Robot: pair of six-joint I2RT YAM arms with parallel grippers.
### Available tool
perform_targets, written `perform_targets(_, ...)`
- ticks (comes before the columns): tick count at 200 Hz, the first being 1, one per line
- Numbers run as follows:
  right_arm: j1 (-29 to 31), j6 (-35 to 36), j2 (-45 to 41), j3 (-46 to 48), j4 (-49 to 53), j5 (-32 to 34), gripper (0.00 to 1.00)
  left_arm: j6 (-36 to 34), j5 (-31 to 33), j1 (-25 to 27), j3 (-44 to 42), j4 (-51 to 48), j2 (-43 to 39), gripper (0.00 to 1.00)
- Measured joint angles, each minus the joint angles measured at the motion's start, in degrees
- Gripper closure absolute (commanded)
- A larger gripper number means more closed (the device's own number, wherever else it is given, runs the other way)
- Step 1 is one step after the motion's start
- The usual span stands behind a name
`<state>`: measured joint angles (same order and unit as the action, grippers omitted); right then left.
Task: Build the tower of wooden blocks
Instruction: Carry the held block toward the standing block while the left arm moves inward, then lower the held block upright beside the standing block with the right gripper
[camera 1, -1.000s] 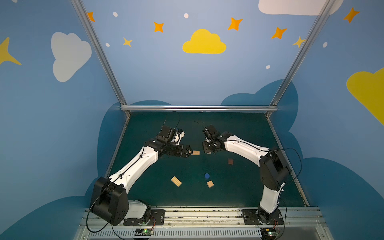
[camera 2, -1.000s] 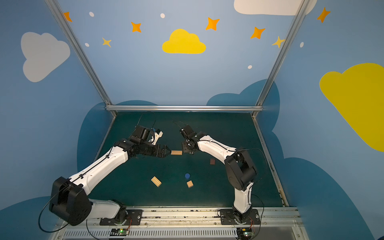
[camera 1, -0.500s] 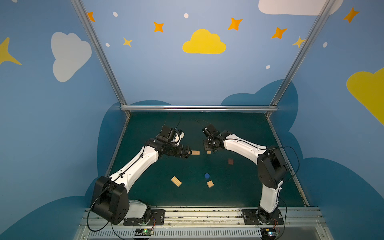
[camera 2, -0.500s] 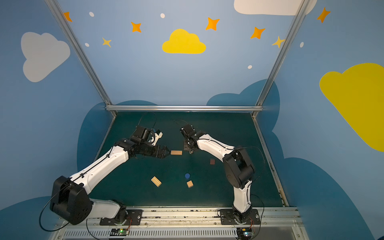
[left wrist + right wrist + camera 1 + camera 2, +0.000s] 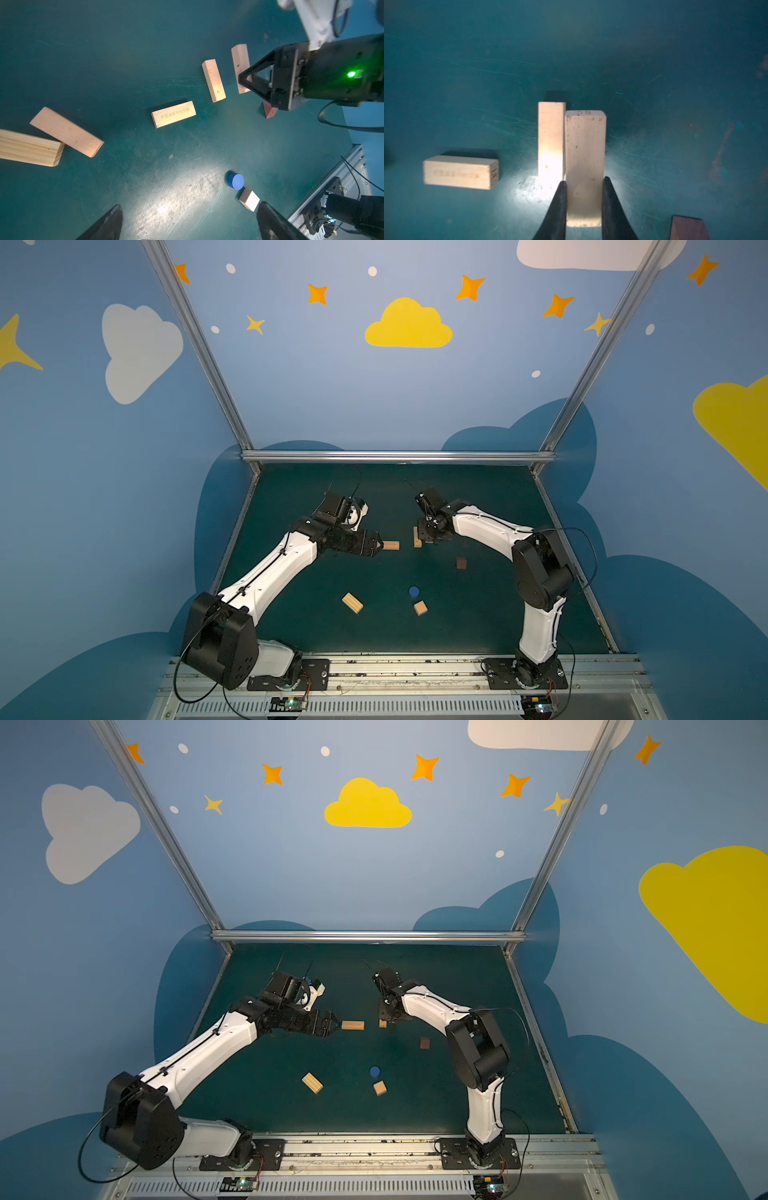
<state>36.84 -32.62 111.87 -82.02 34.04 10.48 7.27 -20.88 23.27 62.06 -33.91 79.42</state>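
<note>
- Two tan bars lie side by side mid-mat, unstacked, no tower yet: held bar (image 5: 584,149) is clamped between the right gripper (image 5: 584,184) fingers, neighbour bar (image 5: 550,141) is just beside it.
- Engraved bar (image 5: 390,545) lies just ahead of the left gripper (image 5: 378,545), whose jaws are spread wide and empty.
- Dark cube (image 5: 461,563), blue round piece (image 5: 413,591), tan cube (image 5: 420,608) and striped bar (image 5: 352,603) lie loose, nearer the arm bases.
- Mat (image 5: 478,489): these pieces sit well inside its edges, with open green behind both grippers.

Bare mat (image 5: 124,62) lies around the printed bar (image 5: 173,114); the neighbouring bar (image 5: 550,141) seemingly crowds the gripped bar (image 5: 584,166) on one side
</note>
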Motion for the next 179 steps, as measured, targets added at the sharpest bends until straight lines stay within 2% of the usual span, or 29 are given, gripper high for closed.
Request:
perform_targets(78,-1.0,0.0,4.2,-0.2,-0.1,-2.9,1.00,0.0,0.1,0.0,0.0,0.0,0.0,0.00)
perform_targets(106,-1.4,-0.2,4.2,-0.2,-0.2,-3.7,0.86,0.0,0.2,0.0,0.0,0.0,0.0,0.00)
perform_targets(135,-1.8,-0.2,4.2,-0.2,-0.4,-4.2,0.83,0.0,0.5,0.0,0.0,0.0,0.0,0.00)
perform_targets(179,-2.3,-0.2,4.2,-0.3,-0.5,-5.2,0.74,0.0,0.7,0.0,0.0,0.0,0.0,0.00)
